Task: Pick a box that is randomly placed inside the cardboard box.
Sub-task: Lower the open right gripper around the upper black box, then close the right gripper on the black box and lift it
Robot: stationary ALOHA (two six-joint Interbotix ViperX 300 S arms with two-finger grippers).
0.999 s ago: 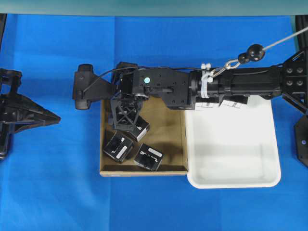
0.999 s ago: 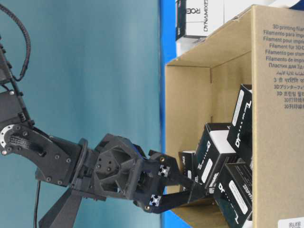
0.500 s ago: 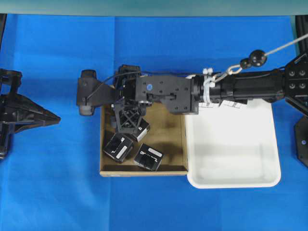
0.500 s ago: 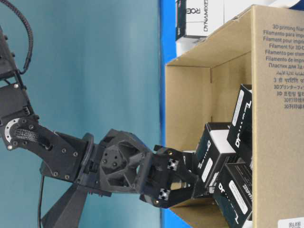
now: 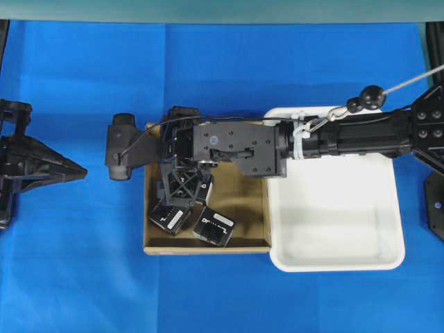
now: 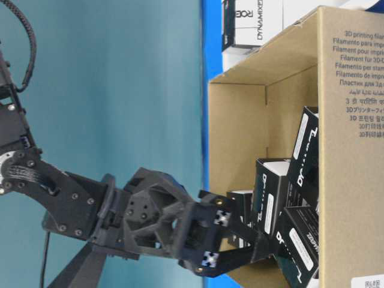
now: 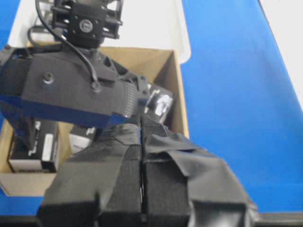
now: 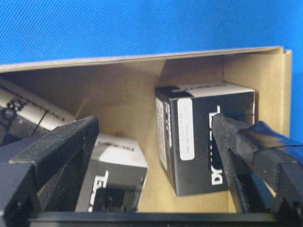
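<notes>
We reach our right gripper (image 5: 182, 189) down into the cardboard box (image 5: 243, 243), fingers spread wide, one over a black box (image 8: 204, 142) by the wall | two more boxes (image 5: 214, 225) lie near | white tray (image 5: 333, 260) touches it | left gripper (image 5: 73, 169) pressed together, far away over the blue counter (image 5: 83, 277)

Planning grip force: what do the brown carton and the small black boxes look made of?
The cardboard box: matte brown corrugated board, judging by its raw folded walls. The box: apparently thin printed card, slightly glossy black with a white label. The right gripper stands open, one finger over it.
</notes>
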